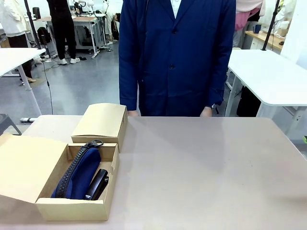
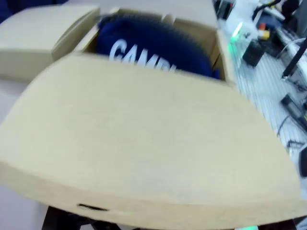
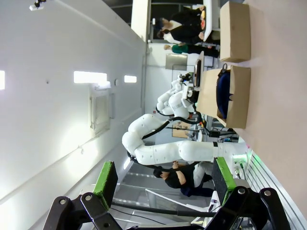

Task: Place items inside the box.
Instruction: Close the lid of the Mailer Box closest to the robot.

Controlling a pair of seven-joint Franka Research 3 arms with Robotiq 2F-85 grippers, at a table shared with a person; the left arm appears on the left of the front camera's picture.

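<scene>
While the right end effector (image 3: 163, 184) gapes empty, the left one is open too. Beige worktop (image 1: 201, 163) carries the box (image 1: 76, 208); white tables (image 1: 271, 74) stand beyond it.

— What does the right gripper (image 3: 163, 184) look like up close?
— Black linkage frame with silver screws at the joints, and two fingers tipped with green pads (image 3: 105, 178).
— And the left arm (image 3: 163, 143)?
— Smooth, rounded white segments; a green light glows near its base.
— The person (image 1: 177, 52)?
— A long dark blue work coat with dark buttons down the front and a collar, white showing at the neck, and a wristwatch (image 1: 213, 107) at one cuff.
</scene>
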